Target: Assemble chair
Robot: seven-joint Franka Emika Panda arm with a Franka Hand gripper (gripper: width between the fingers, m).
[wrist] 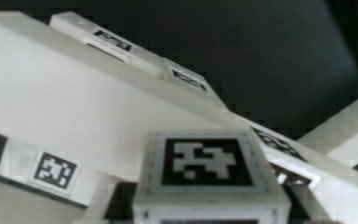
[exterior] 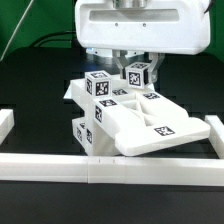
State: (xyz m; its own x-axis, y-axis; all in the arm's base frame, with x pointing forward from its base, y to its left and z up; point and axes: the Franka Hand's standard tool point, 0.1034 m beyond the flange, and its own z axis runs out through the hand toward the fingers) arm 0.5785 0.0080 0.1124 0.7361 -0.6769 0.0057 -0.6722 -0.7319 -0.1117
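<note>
The chair parts are chunky white pieces with black-and-white tags, heaped in the middle of the table point(exterior: 135, 118). A wide flat panel point(exterior: 150, 125) lies tilted on top, and a tagged block point(exterior: 99, 86) stands at its left in the exterior view. My gripper point(exterior: 136, 68) hangs over the back of the heap, shut on a small white tagged block point(exterior: 136, 74). In the wrist view that block point(wrist: 206, 160) sits between my dark fingers point(wrist: 126, 195) in the gripper point(wrist: 208, 192), above the big white panel point(wrist: 87, 110). What the block rests on is hidden.
A long white border rail point(exterior: 110, 166) runs along the front of the table, with short rail ends at the exterior view's left point(exterior: 5, 124) and right point(exterior: 214, 128). The table top is black. Dark cables lie behind the arm.
</note>
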